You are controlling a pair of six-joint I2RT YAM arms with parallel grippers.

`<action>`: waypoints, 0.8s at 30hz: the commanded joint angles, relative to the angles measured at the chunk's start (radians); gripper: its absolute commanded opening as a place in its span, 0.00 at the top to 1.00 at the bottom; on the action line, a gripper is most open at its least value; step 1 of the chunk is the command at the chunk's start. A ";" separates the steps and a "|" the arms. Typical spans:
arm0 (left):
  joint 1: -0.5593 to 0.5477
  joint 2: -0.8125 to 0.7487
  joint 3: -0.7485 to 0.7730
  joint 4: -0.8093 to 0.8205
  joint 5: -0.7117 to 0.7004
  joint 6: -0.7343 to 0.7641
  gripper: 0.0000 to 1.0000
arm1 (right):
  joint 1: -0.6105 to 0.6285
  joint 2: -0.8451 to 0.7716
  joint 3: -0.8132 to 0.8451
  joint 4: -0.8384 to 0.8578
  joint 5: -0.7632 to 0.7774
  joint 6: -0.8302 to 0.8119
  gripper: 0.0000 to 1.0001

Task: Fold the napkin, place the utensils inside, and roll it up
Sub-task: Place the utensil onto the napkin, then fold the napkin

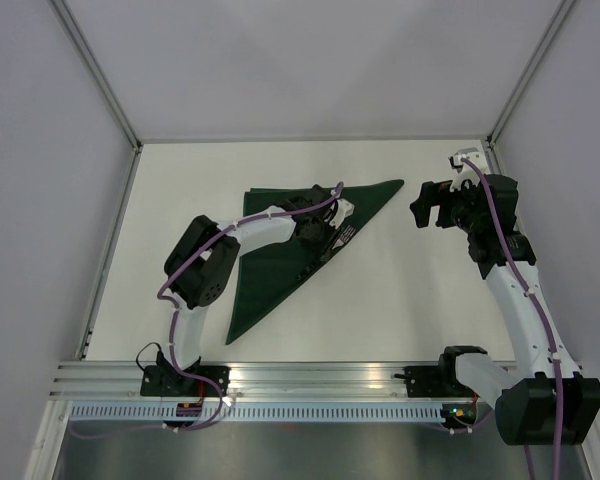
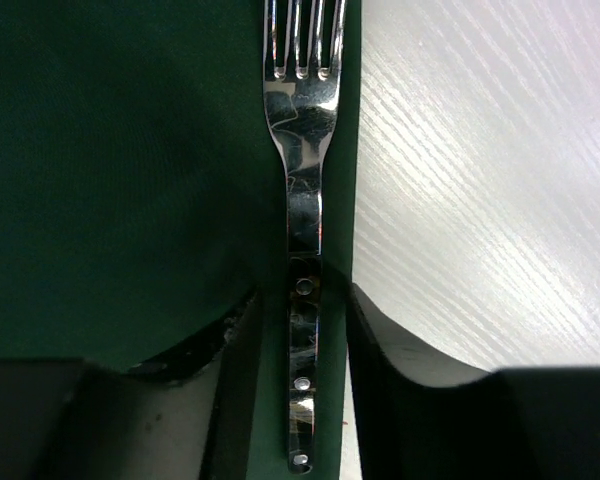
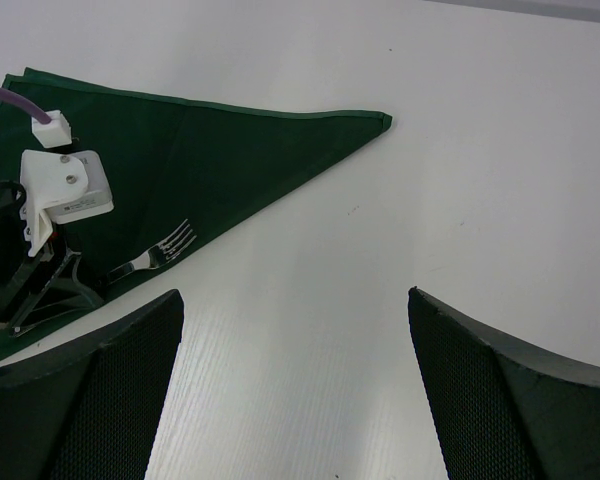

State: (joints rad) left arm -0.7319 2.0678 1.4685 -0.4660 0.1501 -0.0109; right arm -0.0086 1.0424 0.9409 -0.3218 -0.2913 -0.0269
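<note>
napkin (image 1: 270,280): folded to a triangle, flat on the table (image 1: 400,290).
fork (image 2: 303,200): lies on the napkin along its long edge.
left gripper (image 2: 302,300): jaws a little apart astride the handle, not pinching.
right gripper (image 3: 293,300): wide apart, empty.
step: placing utensils.
next: left lifts straight up, without dragging the fork.

A robot lab cell. A white table (image 1: 400,300) lies under the jaws of the left gripper (image 1: 332,246) and right gripper (image 1: 420,210). Plain pale panels (image 1: 310,60) in metal framing (image 1: 94,72) wall it in beyond them. In front of the table an aluminium rail (image 1: 310,378) carries both arms (image 1: 525,310), strung with purple cables (image 1: 490,205).
</note>
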 commanded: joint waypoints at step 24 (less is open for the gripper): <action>0.190 -0.883 0.056 -0.184 -0.360 -0.414 0.39 | 0.639 0.172 0.045 -0.011 0.205 -0.139 0.10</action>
State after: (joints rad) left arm -0.5350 1.3369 1.5417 -0.5926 -0.1532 -0.2985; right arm 0.4877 1.1603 0.9554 -0.3344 -0.2199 -0.1059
